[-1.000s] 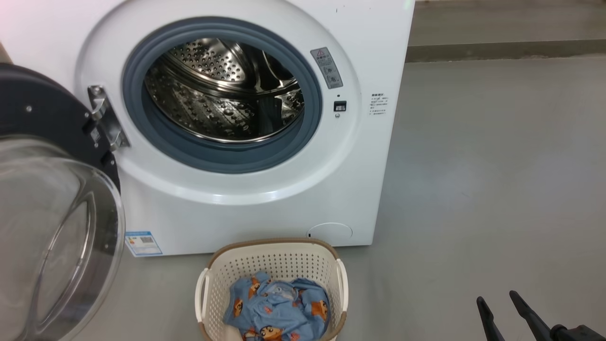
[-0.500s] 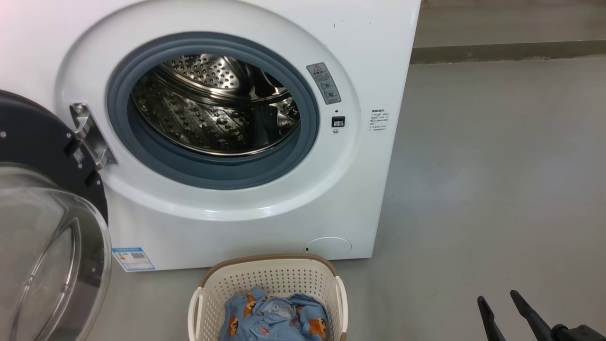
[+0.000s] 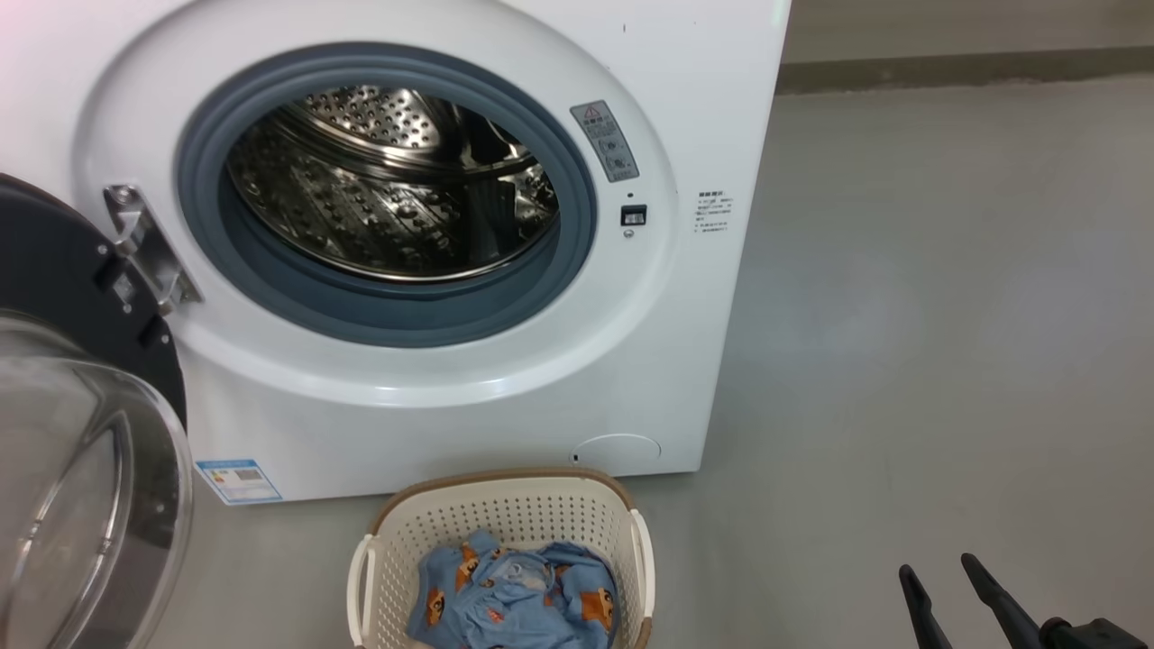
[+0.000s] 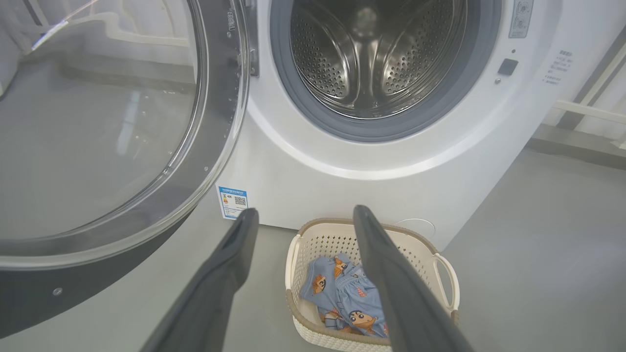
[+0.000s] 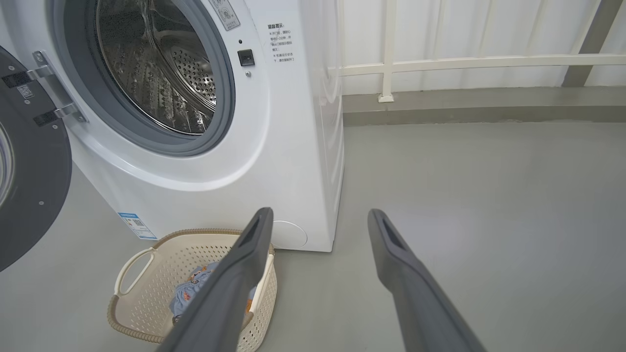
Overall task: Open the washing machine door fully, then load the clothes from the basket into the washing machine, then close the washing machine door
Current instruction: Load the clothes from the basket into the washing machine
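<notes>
The white washing machine (image 3: 685,108) stands with its steel drum (image 3: 388,180) bare. Its round door (image 3: 63,424) hangs swung out to the left on its hinge, glass bowl facing me. On the floor before the machine sits the cream basket (image 3: 505,523), holding the light blue clothes (image 3: 514,599) with orange cartoon figures. My right gripper (image 3: 938,575) is open low at the right, well clear of the basket. In the left wrist view my left gripper (image 4: 303,212) is open above the basket (image 4: 440,259) and clothes (image 4: 342,293), nothing between its fingers.
Grey floor (image 3: 947,315) spreads wide to the right of the machine. A low kerb and white railing (image 5: 479,63) run along the back wall. A blue label (image 3: 236,479) marks the machine's lower left corner.
The head camera has shifted, so the machine and basket sit a little further left in the picture. Both grippers stay open and the clothes lie as before.
</notes>
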Robot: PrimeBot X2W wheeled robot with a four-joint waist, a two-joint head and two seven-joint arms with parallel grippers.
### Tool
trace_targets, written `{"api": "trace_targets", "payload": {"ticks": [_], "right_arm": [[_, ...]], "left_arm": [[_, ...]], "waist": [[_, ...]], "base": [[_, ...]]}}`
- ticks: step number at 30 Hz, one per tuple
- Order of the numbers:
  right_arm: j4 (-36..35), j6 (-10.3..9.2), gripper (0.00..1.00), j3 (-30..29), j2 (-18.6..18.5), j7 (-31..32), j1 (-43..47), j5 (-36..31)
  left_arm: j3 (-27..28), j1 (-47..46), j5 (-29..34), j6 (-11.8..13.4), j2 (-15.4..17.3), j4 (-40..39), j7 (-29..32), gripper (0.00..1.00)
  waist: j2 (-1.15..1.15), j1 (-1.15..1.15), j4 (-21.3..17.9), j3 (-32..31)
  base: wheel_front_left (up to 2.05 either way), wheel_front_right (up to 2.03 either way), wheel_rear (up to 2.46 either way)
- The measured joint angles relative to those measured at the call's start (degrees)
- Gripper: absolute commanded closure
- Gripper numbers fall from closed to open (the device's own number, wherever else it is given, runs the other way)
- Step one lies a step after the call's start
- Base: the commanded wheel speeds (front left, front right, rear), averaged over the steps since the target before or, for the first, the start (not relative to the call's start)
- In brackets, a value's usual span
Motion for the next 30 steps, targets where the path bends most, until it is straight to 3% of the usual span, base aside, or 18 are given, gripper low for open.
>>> {"api": "trace_targets", "payload": {"ticks": [7,15,18,30], "right_arm": [[0.10,0.00,0.00,1.16,0.23,0.00,-2.30,1.77],[-0.57,0.00,0.00,3.02,0.00,0.00,-8.52,4.32],[-0.59,0.00,0.00,3.46,0.04,-0.01,-11.10,5.82],[-0.14,0.00,0.00,5.93,0.87,-0.01,-19.58,8.29]], "left_arm": [[-5.94,-5.73,1.56,1.37,0.02,4.86,0.00,0.00],[-9.61,-19.17,-3.55,0.99,-0.03,18.16,2.89,0.00],[-9.58,-23.96,-6.49,2.40,-0.11,21.96,4.82,0.00],[-4.67,-40.22,-14.13,2.40,-0.15,38.27,13.35,0.00]], "waist": [[0.00,0.00,-1.31,3.49],[0.00,0.00,-3.84,10.88],[0.00,0.00,-5.23,14.06],[0.00,0.00,-12.01,26.18]], "base": [[0.00,0.00,0.00],[0.00,0.00,0.00],[0.00,0.00,0.00],[0.00,0.00,0.00]]}}
